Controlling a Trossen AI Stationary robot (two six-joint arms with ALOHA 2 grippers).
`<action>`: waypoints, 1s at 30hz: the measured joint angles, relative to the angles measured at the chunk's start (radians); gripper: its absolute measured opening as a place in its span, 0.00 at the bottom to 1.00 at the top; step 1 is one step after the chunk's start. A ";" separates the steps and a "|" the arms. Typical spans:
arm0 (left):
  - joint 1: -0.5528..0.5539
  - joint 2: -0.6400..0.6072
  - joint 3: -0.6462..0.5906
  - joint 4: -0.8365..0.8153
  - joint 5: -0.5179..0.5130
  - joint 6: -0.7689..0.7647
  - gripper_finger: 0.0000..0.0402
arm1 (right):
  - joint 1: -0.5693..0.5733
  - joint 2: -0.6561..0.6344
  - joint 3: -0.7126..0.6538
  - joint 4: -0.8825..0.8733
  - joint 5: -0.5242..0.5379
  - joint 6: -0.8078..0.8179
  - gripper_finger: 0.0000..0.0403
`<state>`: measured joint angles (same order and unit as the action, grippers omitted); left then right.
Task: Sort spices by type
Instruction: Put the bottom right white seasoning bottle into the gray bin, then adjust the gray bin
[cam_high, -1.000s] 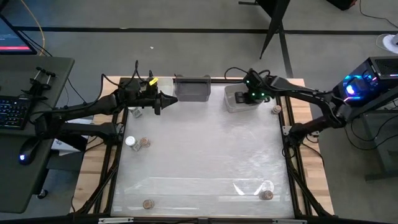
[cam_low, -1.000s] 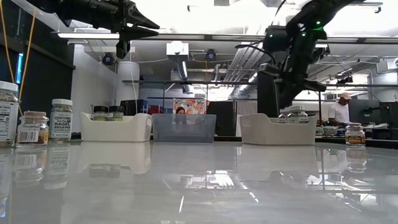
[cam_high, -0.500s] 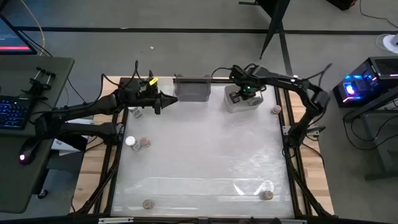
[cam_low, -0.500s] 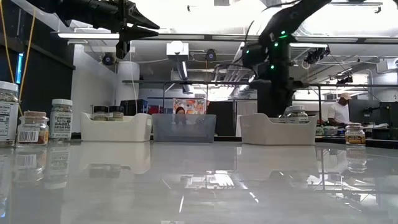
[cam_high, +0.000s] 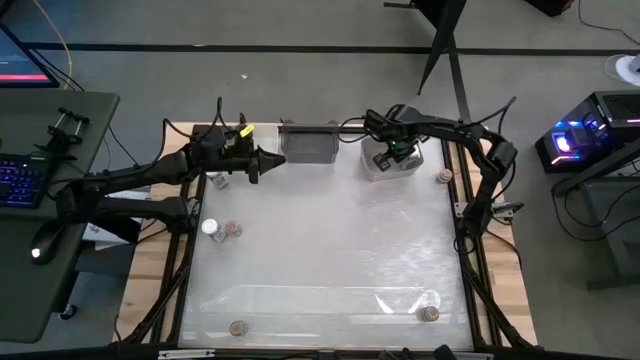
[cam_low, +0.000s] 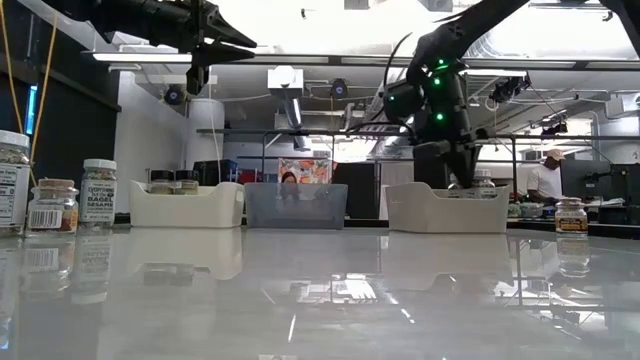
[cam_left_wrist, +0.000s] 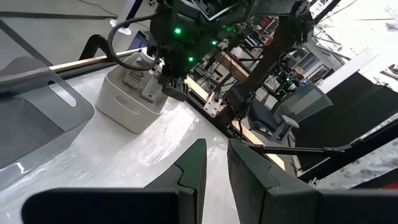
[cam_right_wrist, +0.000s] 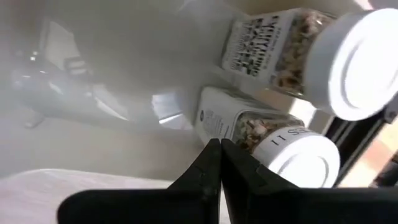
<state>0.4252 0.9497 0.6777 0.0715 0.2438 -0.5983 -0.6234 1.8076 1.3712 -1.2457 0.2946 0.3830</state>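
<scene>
My right gripper (cam_right_wrist: 219, 148) is shut, dipping from above into the white bin (cam_high: 373, 168) at the table's far right. Two white-capped jars (cam_right_wrist: 292, 56) (cam_right_wrist: 273, 140) stand upright in that bin. My left gripper (cam_left_wrist: 215, 163) hovers above the table near the far left bin (cam_low: 187, 205), open by a narrow gap and empty. That bin has two dark-capped jars (cam_low: 174, 181) standing in it. Loose jars stand on the table: a white-capped one (cam_high: 210, 227), and cork-capped ones (cam_high: 232, 230) (cam_high: 238, 327) (cam_high: 430, 314) (cam_high: 444, 177). My right gripper's shut fingertips stand right beside the base of the nearer white-capped jar (cam_right_wrist: 214, 118) inside the bin. I cannot tell whether they touch it.
A grey see-through bin (cam_high: 310, 143) sits between the two white bins along the far edge. Taller spice jars (cam_low: 97, 190) (cam_low: 55, 205) stand at the table's left, one more (cam_low: 571, 215) at the right. The table's middle (cam_high: 330, 250) is bare.
My right arm's elbow has swung from the table's right side in toward the far edge. Its gripper stayed over the far right white bin, shifted a little toward the table's left and dipped lower into the bin. The left arm kept still.
</scene>
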 joint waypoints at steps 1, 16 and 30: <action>0.000 0.000 0.000 0.000 -0.003 0.000 0.13 | 0.000 0.000 0.000 -0.004 0.009 -0.002 0.00; 0.000 0.000 0.000 0.000 -0.006 0.000 0.13 | 0.000 0.000 -0.001 0.036 0.092 0.046 0.00; 0.000 0.000 0.000 -0.055 -0.005 0.000 0.13 | 0.147 -0.079 0.065 0.015 -0.243 0.002 0.00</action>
<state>0.4252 0.9497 0.6781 0.0163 0.2386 -0.5980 -0.4763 1.7288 1.4366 -1.2309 0.0517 0.3855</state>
